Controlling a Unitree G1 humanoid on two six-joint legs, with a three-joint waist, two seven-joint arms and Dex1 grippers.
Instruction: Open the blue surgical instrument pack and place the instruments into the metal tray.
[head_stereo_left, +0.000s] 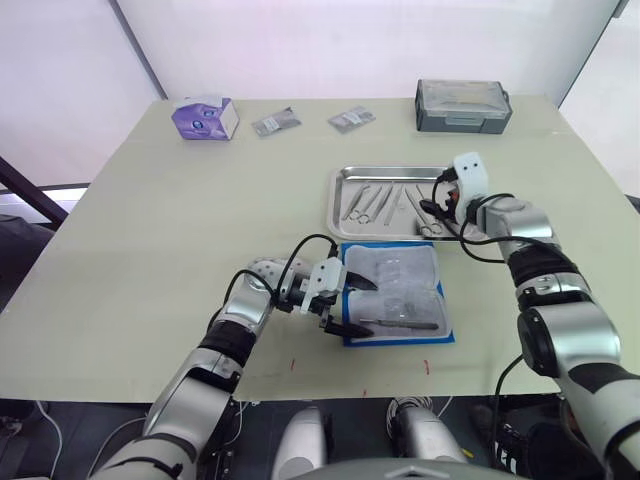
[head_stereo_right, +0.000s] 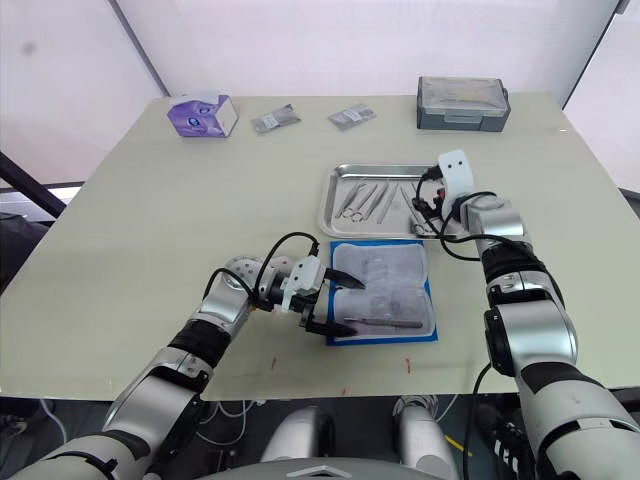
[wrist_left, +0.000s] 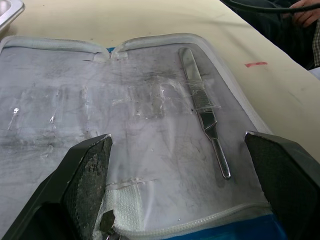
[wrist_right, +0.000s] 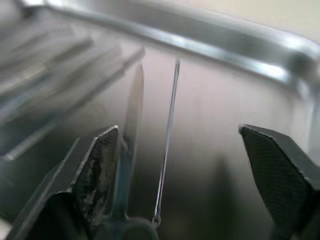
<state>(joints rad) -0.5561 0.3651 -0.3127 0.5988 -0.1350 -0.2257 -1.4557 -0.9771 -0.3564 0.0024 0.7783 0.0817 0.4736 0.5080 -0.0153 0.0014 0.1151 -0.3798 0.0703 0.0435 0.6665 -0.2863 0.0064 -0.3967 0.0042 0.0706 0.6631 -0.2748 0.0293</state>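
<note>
My left gripper (head_stereo_left: 345, 305) is wide open and empty, straddling the open pack's (head_stereo_left: 441, 338) left edge; the last tool (head_stereo_left: 400, 323) lies along its near edge.

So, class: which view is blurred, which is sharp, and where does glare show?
Right wrist view: soft focus, the instruments smeared, bright glare along the metal tray rim. Left wrist view: sharp, the scalpel handle crisp on the open blue surgical instrument pack, faint sheen on its clear lining. Left eye view: washed-out white backdrop behind the table.
</note>
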